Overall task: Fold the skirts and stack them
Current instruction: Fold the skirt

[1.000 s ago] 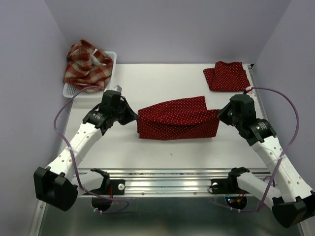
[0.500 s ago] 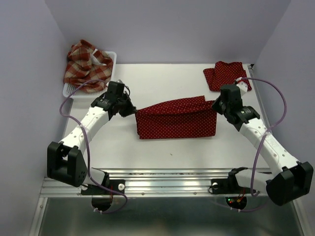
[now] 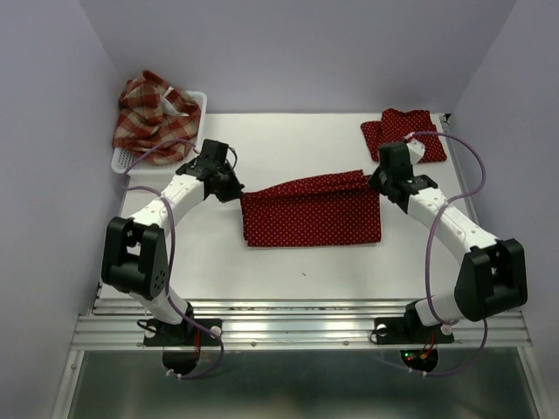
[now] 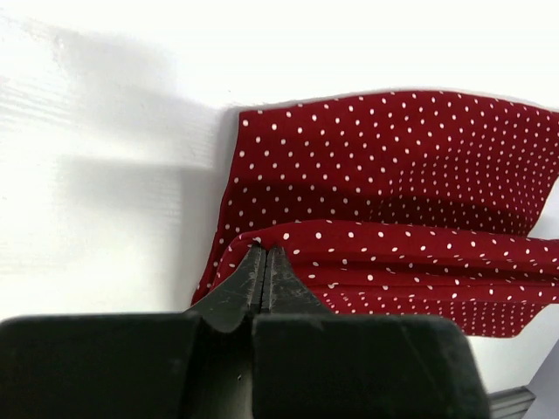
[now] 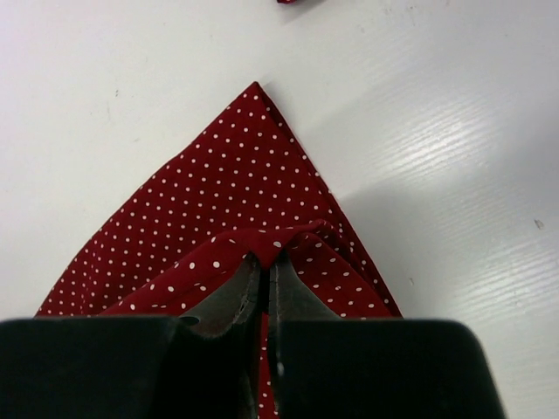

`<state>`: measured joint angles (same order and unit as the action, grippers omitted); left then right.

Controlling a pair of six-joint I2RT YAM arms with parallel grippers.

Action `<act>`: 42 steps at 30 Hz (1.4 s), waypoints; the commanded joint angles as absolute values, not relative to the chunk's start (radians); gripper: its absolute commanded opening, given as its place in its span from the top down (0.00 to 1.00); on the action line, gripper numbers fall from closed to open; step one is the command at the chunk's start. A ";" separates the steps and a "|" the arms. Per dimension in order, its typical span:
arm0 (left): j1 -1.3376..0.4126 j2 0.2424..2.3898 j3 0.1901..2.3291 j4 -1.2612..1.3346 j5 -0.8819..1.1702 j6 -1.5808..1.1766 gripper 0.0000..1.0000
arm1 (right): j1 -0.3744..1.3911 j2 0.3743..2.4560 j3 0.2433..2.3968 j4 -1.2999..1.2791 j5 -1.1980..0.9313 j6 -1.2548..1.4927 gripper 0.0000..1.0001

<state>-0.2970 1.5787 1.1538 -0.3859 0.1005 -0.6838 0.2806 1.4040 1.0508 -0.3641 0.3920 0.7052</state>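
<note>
On the table [image 3: 297,144], polka-dot skirt [image 3: 312,218] — left jaws pinching its left fold, right jaws its right.

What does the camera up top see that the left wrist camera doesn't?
Only the top view shows the plaid skirt heaped on the white basket, the folded dotted skirt at the far right, and the right tool. Only the left wrist view shows, close up, the left tool pinched shut on a cloth edge. Both show the middle dotted skirt lying on the white table.
</note>
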 commanded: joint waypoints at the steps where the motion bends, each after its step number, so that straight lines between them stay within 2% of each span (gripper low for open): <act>1: -0.281 1.612 1.209 -0.339 0.049 -0.653 1.00 | 0.249 1.439 1.108 -0.256 0.439 0.686 0.99; 16: -0.272 1.805 1.293 -0.340 0.018 -0.658 1.00 | 0.212 1.678 1.187 -0.230 0.382 0.698 0.99; 27: -0.265 1.894 1.350 -0.342 0.014 -0.649 1.00 | 0.202 1.822 1.256 -0.232 0.373 0.722 0.95; 31: -0.265 1.911 1.373 -0.360 -0.007 -0.637 1.00 | 0.193 1.858 1.276 -0.236 0.374 0.730 0.90; 32: -0.265 1.913 1.377 -0.367 -0.020 -0.635 0.97 | 0.193 1.870 1.282 -0.239 0.373 0.730 0.89; 34: -0.265 1.917 1.384 -0.370 -0.017 -0.632 0.78 | 0.193 1.879 1.285 -0.241 0.371 0.738 0.80; 36: -0.265 1.914 1.384 -0.367 -0.015 -0.630 0.73 | 0.193 1.887 1.290 -0.241 0.374 0.745 0.73; 37: -0.264 1.913 1.390 -0.367 -0.018 -0.629 0.64 | 0.193 1.887 1.299 -0.241 0.373 0.746 0.62; 39: -0.264 1.908 1.397 -0.374 -0.025 -0.626 0.58 | 0.193 1.885 1.318 -0.253 0.356 0.732 0.60; 42: -0.264 1.872 1.404 -0.368 -0.020 -0.627 0.50 | 0.193 1.862 1.356 -0.258 0.318 0.700 0.41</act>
